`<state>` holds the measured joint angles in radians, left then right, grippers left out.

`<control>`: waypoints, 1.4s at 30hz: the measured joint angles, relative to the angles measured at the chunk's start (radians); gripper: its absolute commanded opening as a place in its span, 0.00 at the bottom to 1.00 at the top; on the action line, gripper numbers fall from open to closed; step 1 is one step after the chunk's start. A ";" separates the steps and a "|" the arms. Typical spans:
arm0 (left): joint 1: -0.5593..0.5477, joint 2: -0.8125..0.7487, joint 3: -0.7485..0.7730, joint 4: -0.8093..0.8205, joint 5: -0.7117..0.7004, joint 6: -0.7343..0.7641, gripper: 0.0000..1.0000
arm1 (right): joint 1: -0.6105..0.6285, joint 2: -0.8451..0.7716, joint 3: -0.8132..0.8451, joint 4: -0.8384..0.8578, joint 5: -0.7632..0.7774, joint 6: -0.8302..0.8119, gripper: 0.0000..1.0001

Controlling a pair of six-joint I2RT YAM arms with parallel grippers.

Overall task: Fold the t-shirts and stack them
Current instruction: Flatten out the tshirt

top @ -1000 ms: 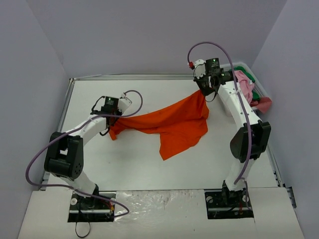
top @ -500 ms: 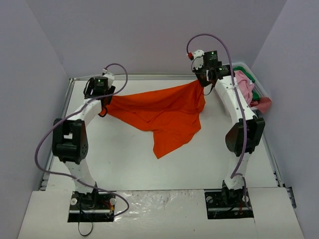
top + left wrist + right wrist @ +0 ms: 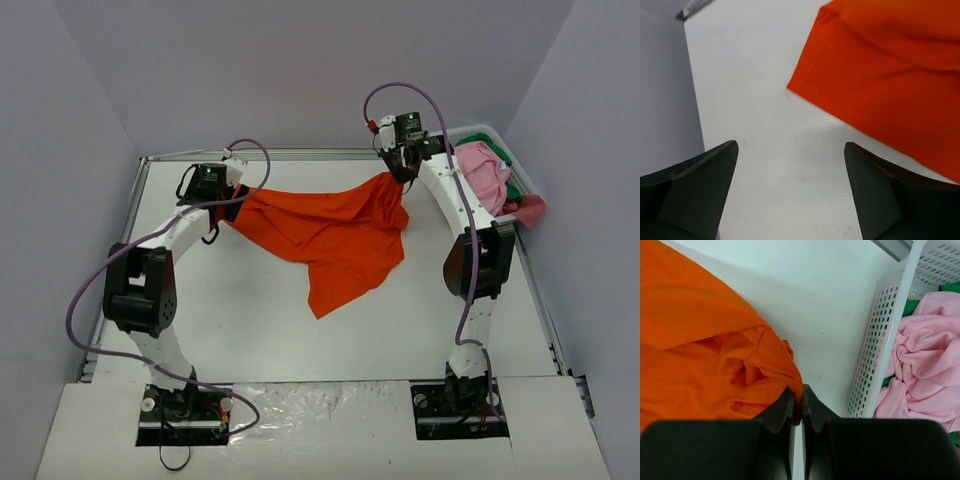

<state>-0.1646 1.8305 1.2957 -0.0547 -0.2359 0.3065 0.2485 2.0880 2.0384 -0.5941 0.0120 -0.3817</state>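
Since half a second ago the left claw (image 3: 790,147) has let go. Its jaws stand wide with nothing between them, and the edge of the orange shirt (image 3: 330,235) sits just beyond, free of both, likely released so the cloth can settle flat on the table (image 3: 250,320). The right claw (image 3: 801,390) stays pinched shut on the far corner, keeping that side lifted. Beside it, the basket (image 3: 875,340) holds the pink shirt (image 3: 925,355) and the green shirt (image 3: 910,306).

A large t-shirt (image 3: 330,235) lay across the far middle of the worktop (image 3: 250,330), between the left hand (image 3: 226,204) and right hand (image 3: 400,172). A basket (image 3: 875,335) holding more t-shirts (image 3: 920,340) stood at the far right.
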 measured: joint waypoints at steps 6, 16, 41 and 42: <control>-0.083 -0.167 0.006 -0.040 0.325 0.036 0.78 | 0.009 0.000 -0.009 0.002 0.010 0.000 0.00; -0.304 -0.010 0.043 -0.236 0.585 0.243 0.65 | 0.015 0.000 -0.068 0.004 0.012 0.000 0.00; -0.339 0.164 0.100 -0.240 0.493 0.323 0.54 | 0.015 0.000 -0.088 0.008 0.015 -0.001 0.00; -0.340 0.165 0.100 -0.232 0.485 0.322 0.54 | 0.015 0.000 -0.089 0.007 0.015 -0.001 0.00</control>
<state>-0.5049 1.9953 1.3960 -0.2867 0.2493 0.6289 0.2634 2.0880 1.9495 -0.5869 0.0273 -0.3828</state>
